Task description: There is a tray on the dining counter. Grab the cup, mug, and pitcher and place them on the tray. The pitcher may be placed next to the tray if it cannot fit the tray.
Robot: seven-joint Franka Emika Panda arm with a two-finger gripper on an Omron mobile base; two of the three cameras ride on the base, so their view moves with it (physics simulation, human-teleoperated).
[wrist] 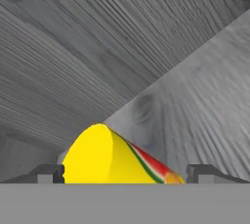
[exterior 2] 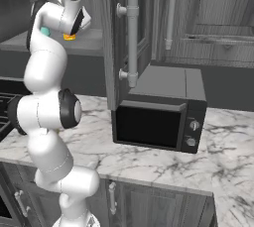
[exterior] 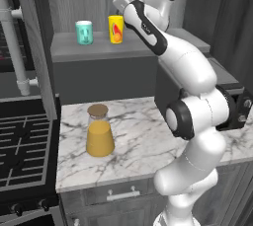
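yellow cup (exterior: pixel 116 29), teal mug (exterior: pixel 84 32), white-grey marble counter (exterior: pixel 143 146)

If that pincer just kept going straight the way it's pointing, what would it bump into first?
Most likely the yellow cup: it sits right between the open pincer's two fingertips. Behind it lies the grey wood wall, though depth is hard to judge.

Veined marble counter (exterior: pixel 143 141), glass pitcher (exterior: pixel 100 131)

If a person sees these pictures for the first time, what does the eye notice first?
First, the white arm reaching to the grey shelf, its open gripper on either side of the yellow cup. The teal mug stands to the left of the cup. Nearer, the pitcher of orange liquid stands on the marble counter.
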